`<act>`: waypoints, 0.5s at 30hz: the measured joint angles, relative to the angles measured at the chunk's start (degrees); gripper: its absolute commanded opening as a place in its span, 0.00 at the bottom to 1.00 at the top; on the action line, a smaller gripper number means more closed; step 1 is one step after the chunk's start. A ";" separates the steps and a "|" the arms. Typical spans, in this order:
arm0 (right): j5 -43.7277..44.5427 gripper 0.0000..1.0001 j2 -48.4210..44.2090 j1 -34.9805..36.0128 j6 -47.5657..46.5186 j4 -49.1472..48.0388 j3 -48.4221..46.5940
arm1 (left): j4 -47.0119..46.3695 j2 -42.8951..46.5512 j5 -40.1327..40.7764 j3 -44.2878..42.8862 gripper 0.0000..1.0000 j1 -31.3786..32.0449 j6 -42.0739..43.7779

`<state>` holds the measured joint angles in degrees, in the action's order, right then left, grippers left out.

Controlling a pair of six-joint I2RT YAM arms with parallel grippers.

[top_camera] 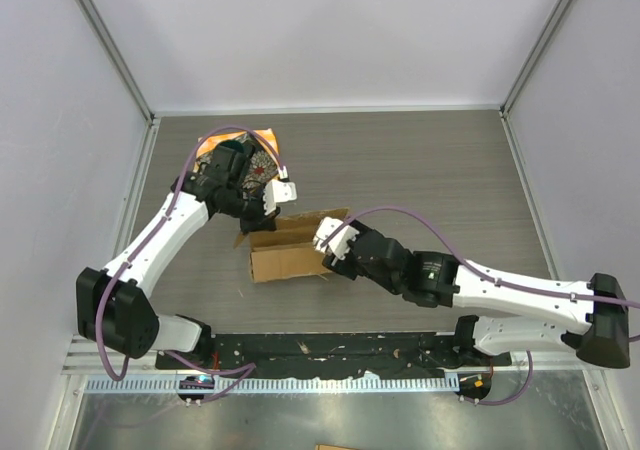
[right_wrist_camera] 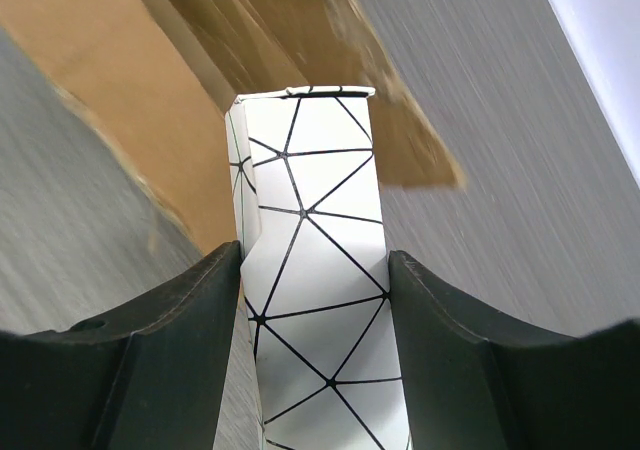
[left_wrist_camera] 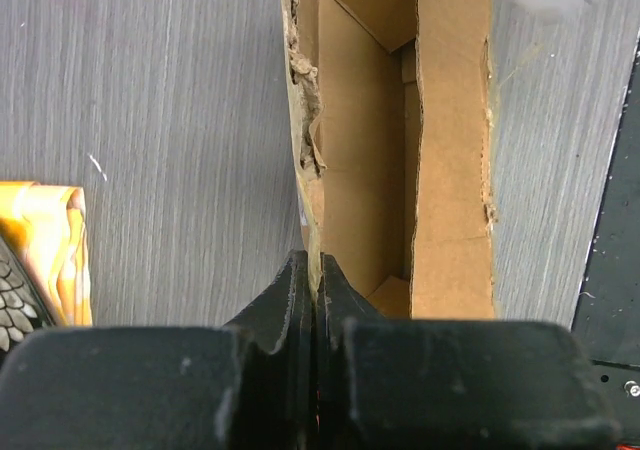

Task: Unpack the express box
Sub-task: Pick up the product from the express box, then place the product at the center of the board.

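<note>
**Express box** (top_camera: 285, 252): lying mid-bench (top_camera: 430, 160) between the arms, its top torn open; cardboard alone is seen inside.
**Left pincer** (left_wrist_camera: 314, 265): clenched on the box's ragged side wall.
**Right pincer** (right_wrist_camera: 315, 258): grasping a white packet (right_wrist_camera: 312, 185) lined with black triangles, at the box's right end.
**Step judged:** contents being taken out.
**Next move:** the packet is to be let go at the box's right end and the box released.
</note>
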<state>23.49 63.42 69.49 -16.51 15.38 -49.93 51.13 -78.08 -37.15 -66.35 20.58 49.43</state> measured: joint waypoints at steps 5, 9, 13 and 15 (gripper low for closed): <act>4.42 0.18 -2.08 -6.27 2.89 1.46 4.79 | -0.39 0.00 1.11 0.52 0.00 -0.83 0.07; 4.66 0.18 -2.23 -16.52 5.03 1.25 7.32 | -0.39 0.00 1.05 0.92 0.00 -1.18 -0.57; 3.15 0.17 -1.42 -25.92 6.21 -1.09 8.22 | -0.37 0.28 0.52 0.31 0.00 -1.20 -2.21; 1.84 0.17 1.01 -29.97 6.91 -3.89 8.15 | -0.37 0.85 -0.44 -0.70 0.00 -1.20 -3.23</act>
<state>25.32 64.42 39.53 -9.61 11.49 -41.78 50.76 -77.23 -37.58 -67.05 19.38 46.19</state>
